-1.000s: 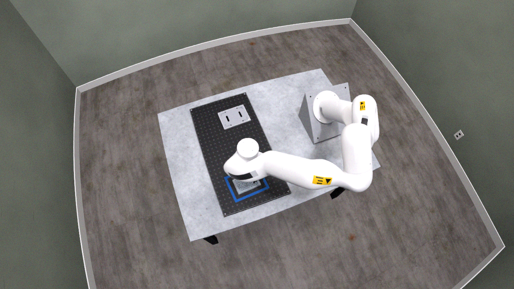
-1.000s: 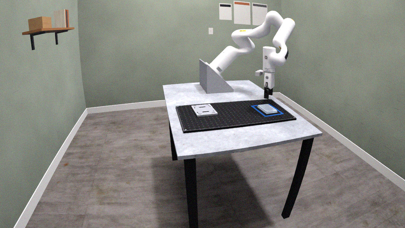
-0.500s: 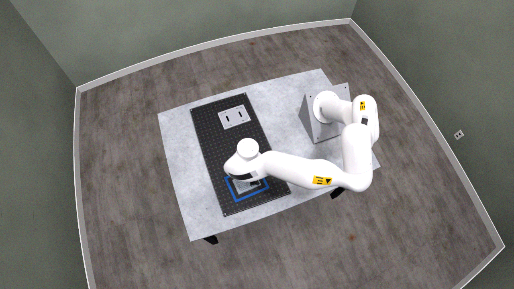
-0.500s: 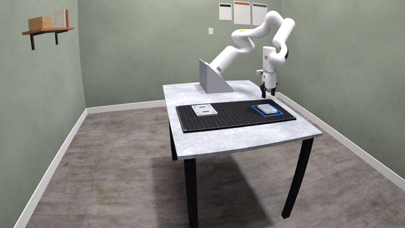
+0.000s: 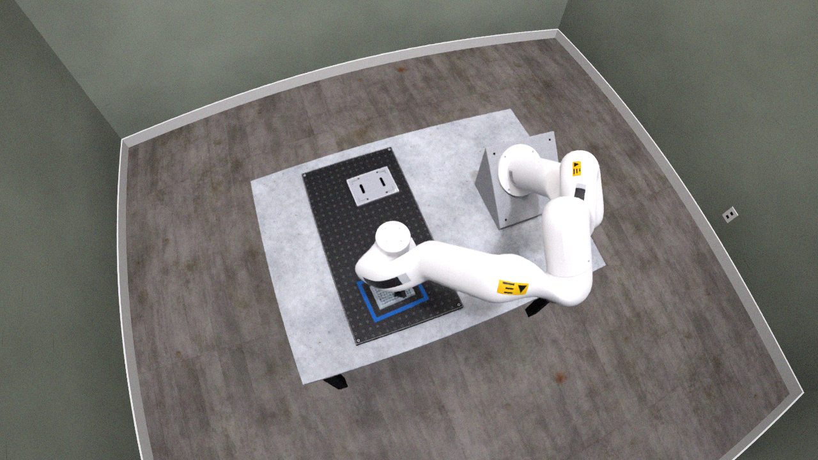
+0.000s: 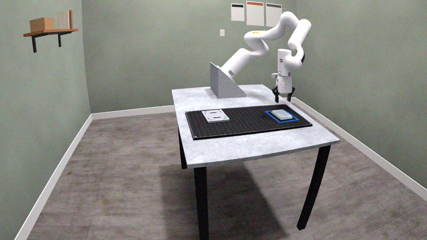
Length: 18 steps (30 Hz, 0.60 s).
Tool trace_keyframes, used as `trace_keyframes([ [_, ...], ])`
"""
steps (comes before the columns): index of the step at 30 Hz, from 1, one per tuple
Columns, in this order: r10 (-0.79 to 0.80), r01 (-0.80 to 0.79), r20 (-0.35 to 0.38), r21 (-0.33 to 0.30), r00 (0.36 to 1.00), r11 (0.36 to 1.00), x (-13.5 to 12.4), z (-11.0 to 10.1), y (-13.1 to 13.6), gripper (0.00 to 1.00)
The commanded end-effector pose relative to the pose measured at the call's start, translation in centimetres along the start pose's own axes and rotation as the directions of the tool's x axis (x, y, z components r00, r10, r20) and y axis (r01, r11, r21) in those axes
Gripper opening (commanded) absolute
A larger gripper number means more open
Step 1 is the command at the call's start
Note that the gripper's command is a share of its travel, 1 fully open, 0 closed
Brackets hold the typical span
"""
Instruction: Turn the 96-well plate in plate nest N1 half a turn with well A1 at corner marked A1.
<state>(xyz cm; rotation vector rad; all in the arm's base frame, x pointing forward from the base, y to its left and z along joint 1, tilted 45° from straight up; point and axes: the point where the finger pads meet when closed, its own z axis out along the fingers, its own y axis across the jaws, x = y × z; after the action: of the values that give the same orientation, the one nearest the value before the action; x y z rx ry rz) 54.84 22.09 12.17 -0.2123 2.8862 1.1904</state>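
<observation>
The pale 96-well plate (image 6: 282, 114) lies flat inside the blue-framed plate nest (image 6: 281, 116) at the right end of the black breadboard (image 6: 247, 120). From above, the plate (image 5: 387, 295) and the nest are partly hidden under my wrist. My gripper (image 6: 283, 98) hangs straight down above the plate, well clear of it, with its fingers open and empty. From above, only a dark bit of the gripper (image 5: 400, 292) shows. The plate's cut-off corner and the A1 mark are too small to tell.
A white fixture plate (image 6: 215, 115) with two slots sits at the breadboard's left end; it also shows from above (image 5: 372, 186). The grey wedge-shaped arm base (image 6: 224, 82) stands at the back of the table. The table edge is close to the nest on the right.
</observation>
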Motion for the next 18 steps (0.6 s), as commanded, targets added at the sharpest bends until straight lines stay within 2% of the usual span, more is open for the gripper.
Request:
trace_keyframes([
  [1, 0.006, -0.006, -0.002, 0.001, 1.0, 1.0, -0.1, -0.1, 0.0, 1.0],
  [7, 0.006, -0.006, -0.002, 0.001, 1.0, 1.0, -0.1, 0.2, 0.0, 1.0],
  [18, 0.006, -0.006, -0.002, 0.001, 1.0, 1.0, -0.1, 2.1, 0.0, 1.0],
])
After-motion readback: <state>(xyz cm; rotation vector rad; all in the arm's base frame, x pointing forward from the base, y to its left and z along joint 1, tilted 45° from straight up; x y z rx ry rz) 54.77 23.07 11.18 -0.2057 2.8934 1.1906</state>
